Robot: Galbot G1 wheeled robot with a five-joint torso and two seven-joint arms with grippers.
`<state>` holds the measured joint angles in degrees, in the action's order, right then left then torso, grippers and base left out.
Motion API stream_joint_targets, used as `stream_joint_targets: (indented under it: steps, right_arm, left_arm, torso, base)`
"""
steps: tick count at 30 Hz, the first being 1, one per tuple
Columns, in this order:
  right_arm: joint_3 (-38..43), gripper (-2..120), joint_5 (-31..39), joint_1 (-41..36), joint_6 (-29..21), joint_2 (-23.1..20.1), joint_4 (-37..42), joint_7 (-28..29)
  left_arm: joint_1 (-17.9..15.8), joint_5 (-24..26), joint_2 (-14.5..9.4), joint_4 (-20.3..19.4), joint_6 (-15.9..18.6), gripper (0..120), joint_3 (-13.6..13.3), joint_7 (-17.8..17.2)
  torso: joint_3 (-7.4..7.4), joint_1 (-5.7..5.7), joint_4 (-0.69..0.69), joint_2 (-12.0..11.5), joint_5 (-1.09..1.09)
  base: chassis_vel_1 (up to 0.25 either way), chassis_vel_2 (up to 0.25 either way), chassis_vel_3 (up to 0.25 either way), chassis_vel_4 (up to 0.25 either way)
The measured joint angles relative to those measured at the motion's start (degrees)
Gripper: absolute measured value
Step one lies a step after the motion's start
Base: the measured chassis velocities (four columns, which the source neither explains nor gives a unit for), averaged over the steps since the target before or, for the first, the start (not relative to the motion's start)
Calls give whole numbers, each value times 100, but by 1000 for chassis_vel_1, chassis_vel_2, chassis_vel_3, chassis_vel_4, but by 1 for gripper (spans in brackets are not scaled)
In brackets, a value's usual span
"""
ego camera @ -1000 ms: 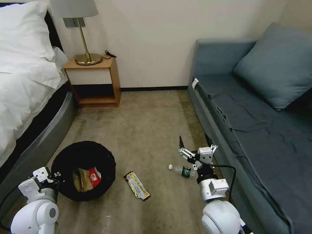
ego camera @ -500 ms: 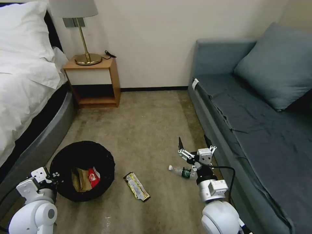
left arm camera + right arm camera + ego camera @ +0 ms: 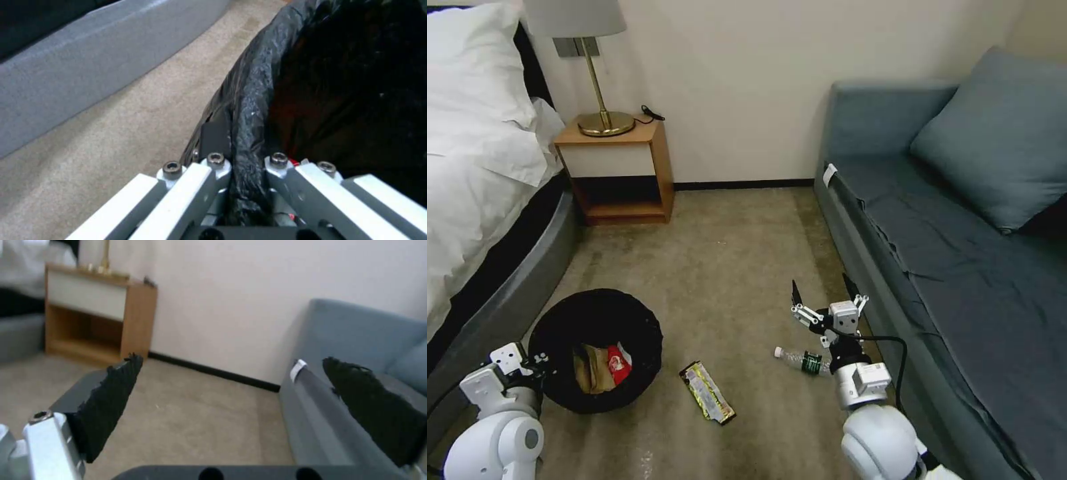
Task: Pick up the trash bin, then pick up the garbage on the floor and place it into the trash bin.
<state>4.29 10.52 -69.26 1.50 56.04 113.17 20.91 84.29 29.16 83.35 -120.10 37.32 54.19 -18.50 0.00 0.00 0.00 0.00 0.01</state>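
Hotel-style bedroom, white-sheeted bed (image 3: pixel 467 167), wooden nightstand (image 3: pixel 617 170) with brass lamp (image 3: pixel 597 73), blue-grey sofa (image 3: pixel 954 253), beige carpet (image 3: pixel 720 267)

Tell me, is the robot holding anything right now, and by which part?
The left gripper pinches the trash bin by its bag-covered rim. The right gripper is open, holding nothing.
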Motion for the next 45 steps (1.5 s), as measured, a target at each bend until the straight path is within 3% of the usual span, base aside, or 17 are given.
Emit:
stream_joint_targets:
  steps: [6, 13, 15, 16, 20, 21, 23, 25, 34, 45]
  right_arm:
    - [-606, 100, 337, 1177, -27, -601, -1013, -726]
    - [-2393, 100, 1052, 3049, -151, -1158, -2540, -2234]
    - [-2926, 100, 1106, 3532, -96, -1182, -3035, -2964]
    - [-2926, 100, 1106, 3532, -96, -1182, -3035, -2964]
    - [-3753, 100, 1122, 4216, -66, -1052, -3919, -4115]
    - [-3753, 100, 1122, 4216, -66, -1052, -3919, -4115]
    - [-4033, 100, 970, 4518, 55, -921, -4539, -5080]
    - [-4154, 100, 689, 4705, 130, -795, -5012, -5643]
    - [-4516, 100, 268, 5030, 633, -306, -6442, -5837]
    - [-4615, 100, 286, 4884, 721, -218, -6666, -5835]
  left_arm:
    - [38, -6, 33, 3, -24, 3, -2, 1]
    - [92, -22, 74, 4, -59, 3, 37, 8]
    - [111, -27, 86, 2, -72, 3, 53, 7]
    - [111, -27, 86, 2, -72, 3, 53, 7]
    - [131, -45, 125, -2, -87, 3, 59, 14]
    - [131, -45, 125, -2, -87, 3, 59, 14]
    - [141, -66, 139, -2, -98, 3, 61, 14]
    - [144, -69, 144, -2, -104, 3, 61, 17]
    - [155, -94, 172, 25, -137, 3, 64, 18]
    - [161, -98, 168, 80, -164, 3, 98, 19]
  torso:
    - [0, 0, 0, 0, -1]
    - [0, 0, 1, 0, -2]
    - [1, 0, 1, 0, 1]
    - [1, 0, 1, 0, 1]
    - [0, 0, 1, 0, 1]
    - [0, 0, 1, 0, 1]
    - [1, 0, 1, 0, -1]
    - [0, 0, 0, 0, -1]
    - [0, 0, 0, 0, -1]
    - [0, 0, 0, 0, -1]
  base:
    - [0, 0, 0, 0]
    - [0, 0, 0, 0]
    - [0, 0, 0, 0]
    - [0, 0, 0, 0]
    - [0, 0, 0, 0]
    - [0, 0, 0, 0]
    - [0, 0, 0, 0]
    - [0, 0, 0, 0]
    - [0, 0, 0, 0]
    - [0, 0, 0, 0]
